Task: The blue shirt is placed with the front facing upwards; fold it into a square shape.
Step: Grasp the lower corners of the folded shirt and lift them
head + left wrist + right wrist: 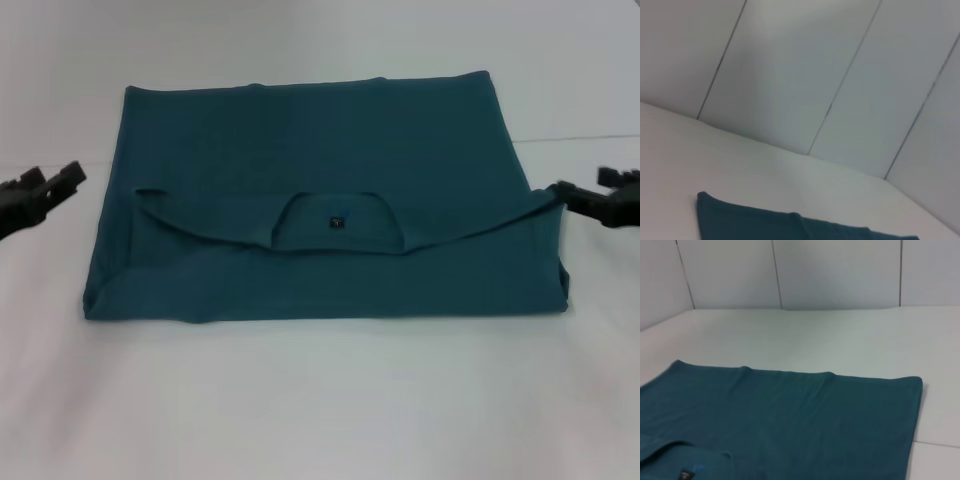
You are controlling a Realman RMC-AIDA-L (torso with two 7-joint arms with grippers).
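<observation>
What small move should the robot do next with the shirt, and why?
Probably bring both grippers inward to the side edges. The blue shirt lies folded in a wide rectangle, collar on top, while the left gripper and right gripper sit off its sides, holding nothing.

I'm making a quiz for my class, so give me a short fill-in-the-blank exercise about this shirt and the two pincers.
1. The shirt is the colour ____.
2. The collar with its small dark label lies on the ____ of the folded shirt.
3. The left pincer and right pincer sit at opposite sides of the shirt, holding ____.
4. The shirt lies on a ____ table.

Missing words: blue; top; nothing; white
</observation>
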